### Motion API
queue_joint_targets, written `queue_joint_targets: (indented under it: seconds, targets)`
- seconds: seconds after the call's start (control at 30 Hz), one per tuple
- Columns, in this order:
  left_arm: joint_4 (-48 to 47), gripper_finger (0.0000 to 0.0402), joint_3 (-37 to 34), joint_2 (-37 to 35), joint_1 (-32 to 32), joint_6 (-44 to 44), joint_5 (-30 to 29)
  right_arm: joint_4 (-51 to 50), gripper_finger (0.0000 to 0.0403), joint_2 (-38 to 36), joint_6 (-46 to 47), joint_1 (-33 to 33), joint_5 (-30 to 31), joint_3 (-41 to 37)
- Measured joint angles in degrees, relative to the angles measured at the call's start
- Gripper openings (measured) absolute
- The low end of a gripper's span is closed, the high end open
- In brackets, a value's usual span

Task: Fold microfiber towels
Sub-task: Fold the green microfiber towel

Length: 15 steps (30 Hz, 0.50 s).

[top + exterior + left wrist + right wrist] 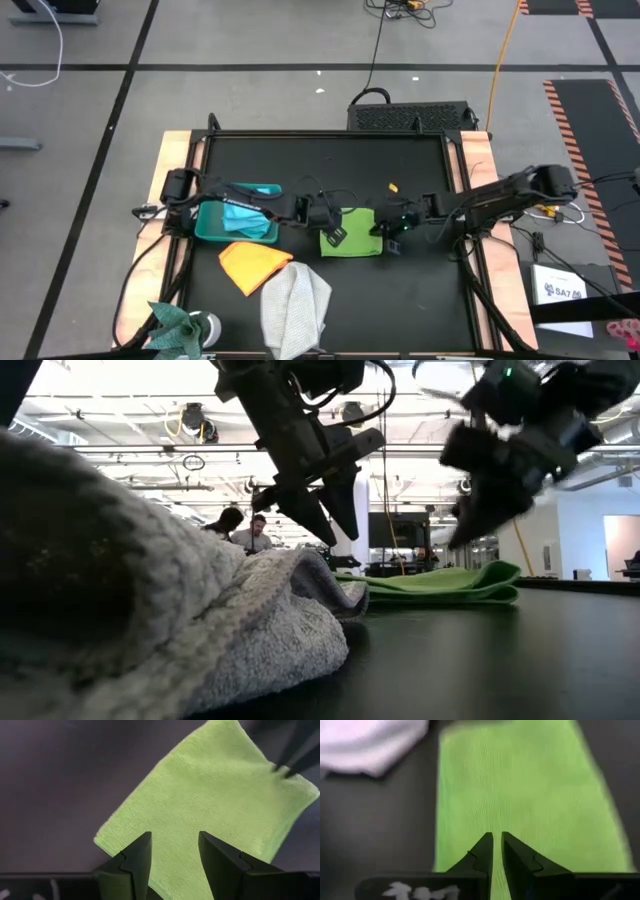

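Note:
A folded lime green towel [352,232] lies flat on the black table [330,160] between my two grippers; the low view shows its stacked layers [440,582]. My left gripper [175,837] hovers open above the towel's left part, with nothing between its fingers [338,538]. My right gripper [496,836] hangs over the towel's right part, also clear of it in the low view [462,540], its fingers closed to a thin slit on nothing. An orange-yellow towel [255,266] and a light grey towel [296,305] lie crumpled nearer the front edge.
A teal bin [215,228] at the left holds teal and light blue cloths [255,192]. The grey towel [200,620] bulks up close to the low camera. A crumpled dark green cloth lies at the near left corner. Bare tabletop lies beyond the green towel.

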Motion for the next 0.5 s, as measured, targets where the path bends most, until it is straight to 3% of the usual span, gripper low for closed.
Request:
queue_joint_targets:
  seconds: [0.2, 0.5]
  targets:
    - [0.1, 0.0166, 0.0, 0.0, 1.5, 2.4, 0.1, -0.2, 0.0036, -5.4, 1.8, -1.3, 0.2, 0.8]
    - [0.3, 0.0166, 0.0, 0.0, 3.4, 3.5, 0.2, -2.1, 0.0036, -2.7, 1.1, -6.2, 0.2, 0.8]
